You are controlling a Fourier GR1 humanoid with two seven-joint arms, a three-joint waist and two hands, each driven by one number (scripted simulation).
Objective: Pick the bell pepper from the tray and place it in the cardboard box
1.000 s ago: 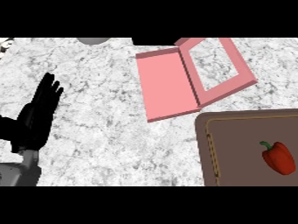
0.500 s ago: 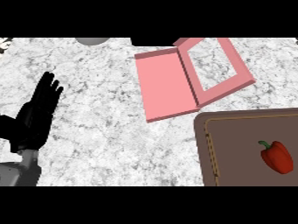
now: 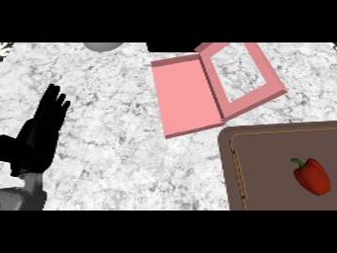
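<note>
A red bell pepper (image 3: 313, 176) with a green stem lies on the brown tray (image 3: 258, 168) at the lower right. Beyond the tray an open pink cardboard box (image 3: 244, 74) lies on the marble counter, its windowed lid (image 3: 186, 96) folded out to the right. My left hand (image 3: 36, 136) rests at the left of the view, black fingers straight and pointing up, far from both pepper and box. My right hand does not show.
The marble counter (image 3: 120, 148) stretches between the left hand and the tray. A grey rounded object (image 3: 102, 46) and a dark object (image 3: 172, 46) sit at the far edge. Patterned trim shows at the top corners.
</note>
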